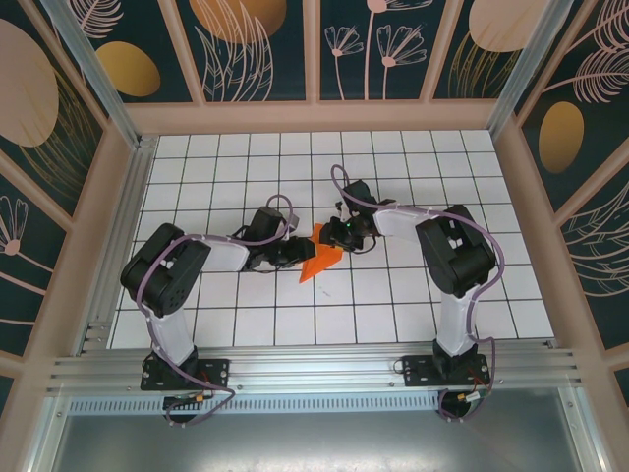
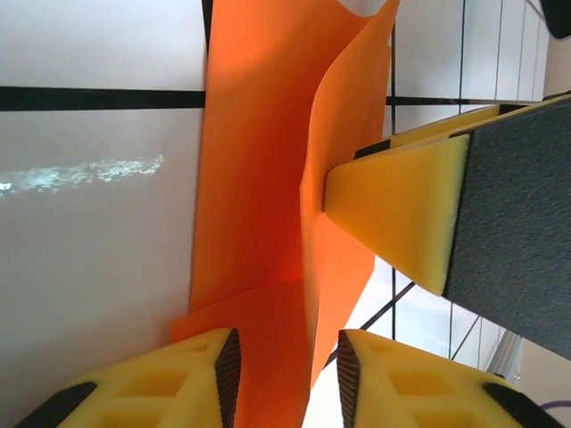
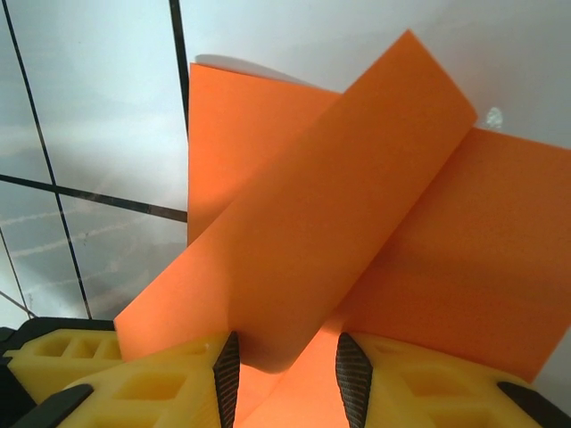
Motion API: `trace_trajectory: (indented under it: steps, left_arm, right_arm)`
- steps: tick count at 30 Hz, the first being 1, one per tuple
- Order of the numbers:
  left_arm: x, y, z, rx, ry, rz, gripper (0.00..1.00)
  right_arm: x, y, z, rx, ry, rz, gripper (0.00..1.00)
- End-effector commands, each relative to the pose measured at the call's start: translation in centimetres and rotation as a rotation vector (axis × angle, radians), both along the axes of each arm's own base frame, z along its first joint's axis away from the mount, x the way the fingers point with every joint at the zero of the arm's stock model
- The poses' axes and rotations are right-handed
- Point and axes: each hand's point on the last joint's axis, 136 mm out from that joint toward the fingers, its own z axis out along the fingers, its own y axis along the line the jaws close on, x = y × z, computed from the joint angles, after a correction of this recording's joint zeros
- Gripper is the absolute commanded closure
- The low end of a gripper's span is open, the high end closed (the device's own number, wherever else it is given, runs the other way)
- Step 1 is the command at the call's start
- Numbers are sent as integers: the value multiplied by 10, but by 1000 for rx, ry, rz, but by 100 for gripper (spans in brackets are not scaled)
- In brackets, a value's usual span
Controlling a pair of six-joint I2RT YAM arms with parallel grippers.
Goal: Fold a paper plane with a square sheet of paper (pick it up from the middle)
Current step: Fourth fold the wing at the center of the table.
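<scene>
The orange sheet of paper (image 1: 320, 258) is partly folded into layered flaps and lies mid-table between both arms. My left gripper (image 1: 297, 254) reaches it from the left. In the left wrist view, its jaws (image 2: 288, 343) stand apart, and an upright fold of the paper (image 2: 259, 160) rises between them close to the right pad. My right gripper (image 1: 339, 236) comes from the right. One of its yellow fingers (image 2: 401, 209) touches the fold's side. In the right wrist view, its jaws (image 3: 285, 348) stand apart over the paper (image 3: 357, 214), with a curled flap dipping between them.
The white grid-tiled table (image 1: 393, 305) is walled by a wooden frame with patterned panels (image 1: 246, 49). An aluminium rail (image 1: 314, 369) runs along the near edge where both arm bases are bolted. Both arms crowd the table's centre.
</scene>
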Motion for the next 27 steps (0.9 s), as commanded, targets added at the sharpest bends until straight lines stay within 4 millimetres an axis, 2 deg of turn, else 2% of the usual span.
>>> trace_trajectory:
  steps: [1,7,11,15,20,27]
  left_arm:
    - [0,2,-9,42,10,-18,68]
    - [1,8,-23,99,53,7,85]
    - [0,5,-26,77,78,19,92]
    - [0,0,-24,38,86,12,94]
    - [4,-4,-15,19,69,6,88]
    - [8,-2,-5,26,42,12,76]
  right_arm:
    - [-16,-29,-47,-169,105,-64,61]
    - [-20,-35,-52,-193,122,-82,60]
    - [-22,-37,-55,-207,126,-82,58]
    - [-23,-42,-59,-234,133,-85,58]
    - [-24,-48,-62,-263,132,-91,57]
    - [-27,-59,-68,-325,144,-112,59]
